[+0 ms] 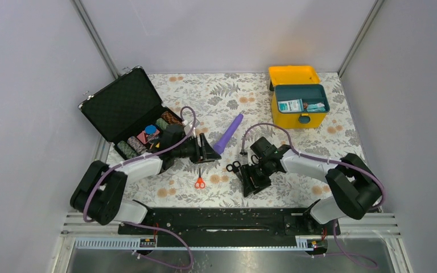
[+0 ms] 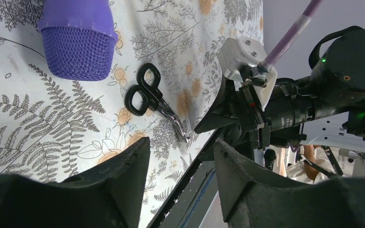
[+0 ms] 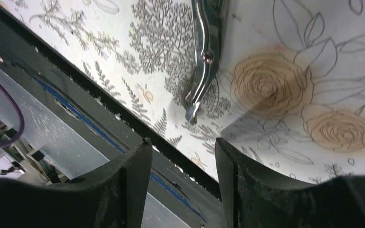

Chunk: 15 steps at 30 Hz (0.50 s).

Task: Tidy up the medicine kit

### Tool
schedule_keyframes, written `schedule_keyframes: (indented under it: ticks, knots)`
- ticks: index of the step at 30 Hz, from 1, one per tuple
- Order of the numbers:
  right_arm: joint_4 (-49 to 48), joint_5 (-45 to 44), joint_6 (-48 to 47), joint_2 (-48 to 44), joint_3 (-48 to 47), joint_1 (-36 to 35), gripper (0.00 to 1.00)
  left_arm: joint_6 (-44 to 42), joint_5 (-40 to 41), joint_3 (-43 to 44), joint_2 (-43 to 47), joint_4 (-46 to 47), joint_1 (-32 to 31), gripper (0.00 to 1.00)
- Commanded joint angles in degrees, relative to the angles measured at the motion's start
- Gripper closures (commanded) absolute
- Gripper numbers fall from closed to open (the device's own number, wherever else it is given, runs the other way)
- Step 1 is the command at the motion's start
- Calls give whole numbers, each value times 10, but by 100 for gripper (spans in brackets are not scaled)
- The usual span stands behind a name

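The yellow medicine kit (image 1: 297,116) stands open at the back right, lid back, with small packets in its teal tray. A purple tube (image 1: 228,133) with a mesh end (image 2: 78,40) lies mid-table. Black-handled shears (image 1: 234,166) lie beside it; they also show in the left wrist view (image 2: 145,92), and their metal blades show in the right wrist view (image 3: 202,71). Small red scissors (image 1: 200,182) lie near the front. My left gripper (image 1: 213,153) is open and empty (image 2: 180,147), left of the shears. My right gripper (image 1: 248,186) is open and empty (image 3: 183,147), just past the blade tips.
A black hard case (image 1: 126,108) with colourful rolls stands open at the back left. The floral mat ends at a black rail (image 1: 222,219) along the near edge, close to both grippers. Grey walls enclose the table.
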State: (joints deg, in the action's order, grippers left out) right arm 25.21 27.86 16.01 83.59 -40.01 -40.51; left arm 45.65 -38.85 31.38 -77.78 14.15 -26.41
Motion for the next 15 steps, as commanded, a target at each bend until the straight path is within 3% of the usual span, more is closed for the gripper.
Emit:
schedule_keyframes:
  ticks: [1, 5, 15]
  knots:
    - [-52, 19, 57, 31, -26, -7, 41, 25, -41, 18, -51, 93, -8, 52]
    - [-54, 11, 69, 54, -38, -15, 41, 38, -54, 34, -87, 124, -15, 59]
    - [21, -122, 90, 80, -55, -67, 43, 46, -39, 44, -96, 116, -23, 58]
